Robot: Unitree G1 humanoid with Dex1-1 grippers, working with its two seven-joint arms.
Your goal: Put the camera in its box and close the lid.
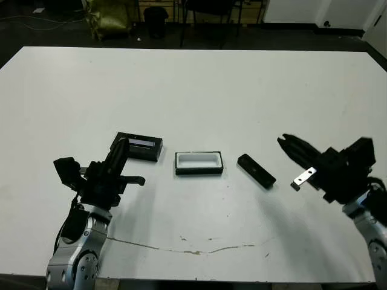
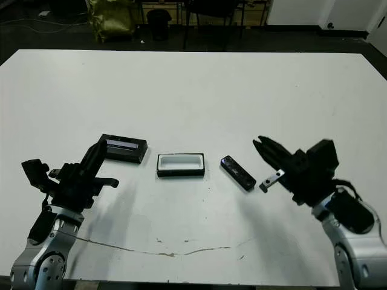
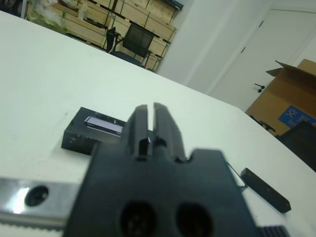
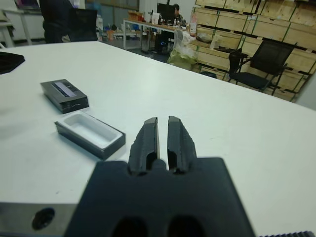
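Both my jaws are pinched nearly shut with nothing in them, left gripper (image 1: 121, 154) by the lid (image 1: 139, 147), right gripper (image 1: 289, 144) near the camera (image 1: 256, 170). Box (image 1: 199, 162) sits open between those two on the worktop (image 1: 199, 90).

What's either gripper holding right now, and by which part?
Nothing. Left gripper and right gripper are both shut and empty; the camera lies alone on the table.

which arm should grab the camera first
Right. The camera lies on the table just ahead of the right gripper, right of the box. The left gripper sits by the lid, with the box between it and the camera.
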